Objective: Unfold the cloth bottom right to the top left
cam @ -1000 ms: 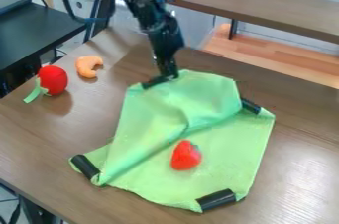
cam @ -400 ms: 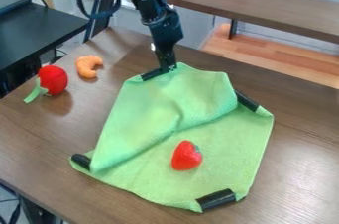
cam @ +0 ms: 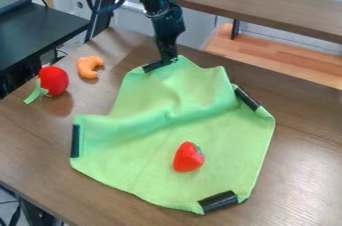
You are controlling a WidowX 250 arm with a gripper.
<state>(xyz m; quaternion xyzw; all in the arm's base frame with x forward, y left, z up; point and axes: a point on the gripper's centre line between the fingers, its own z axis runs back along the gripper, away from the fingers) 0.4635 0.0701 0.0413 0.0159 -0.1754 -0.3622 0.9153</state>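
At the top of the green cloth (cam: 147,170), jaws clenched on its corner.

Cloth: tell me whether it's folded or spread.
Mostly spread, not flat: four black strips show around the cloth's edge, but a raised ridge crosses it behind the strawberry.

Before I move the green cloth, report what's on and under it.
On the cloth: a red strawberry, and black pieces at the edges. What lies underneath is covered.
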